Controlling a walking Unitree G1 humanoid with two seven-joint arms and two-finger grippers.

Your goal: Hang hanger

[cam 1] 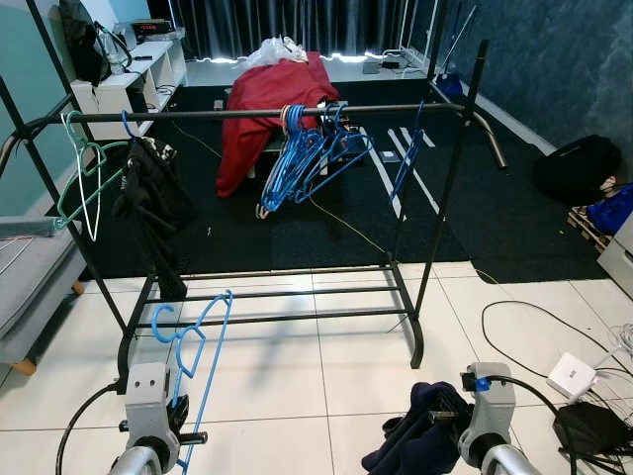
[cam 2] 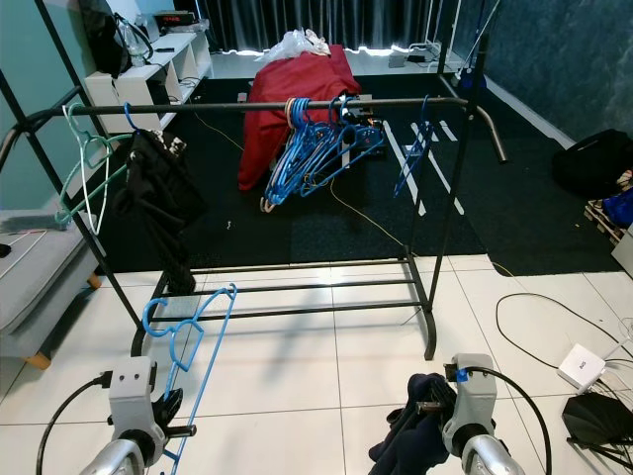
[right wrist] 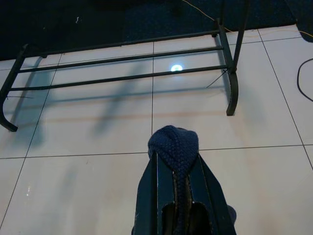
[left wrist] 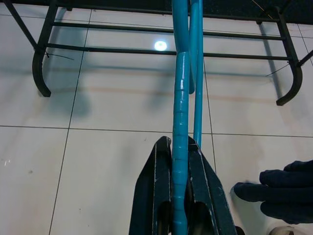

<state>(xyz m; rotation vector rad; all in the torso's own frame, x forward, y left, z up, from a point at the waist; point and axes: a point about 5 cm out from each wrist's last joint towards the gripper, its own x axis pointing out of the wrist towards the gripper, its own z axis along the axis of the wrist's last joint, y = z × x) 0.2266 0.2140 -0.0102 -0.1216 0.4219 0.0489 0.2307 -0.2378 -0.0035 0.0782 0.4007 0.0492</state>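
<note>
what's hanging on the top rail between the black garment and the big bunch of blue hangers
Nothing: in the left eye view that stretch of the rail between the black garment and the blue hangers is bare.

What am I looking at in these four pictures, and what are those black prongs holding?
This is a walking humanoid robot. The two wide pictures come from cameras in its head, looking down at a black clothes rack on a tiled floor. The two close-ups come from cameras on its wrists, looking along each gripper's two black fingers. The left gripper is clamped on a blue hanger, apparently meant for the rail. The right gripper pinches a dark blue knitted garment. Already on the rail hang a green hanger, a black garment and a bunch of blue hangers. Behind lies a red cloth.
</note>
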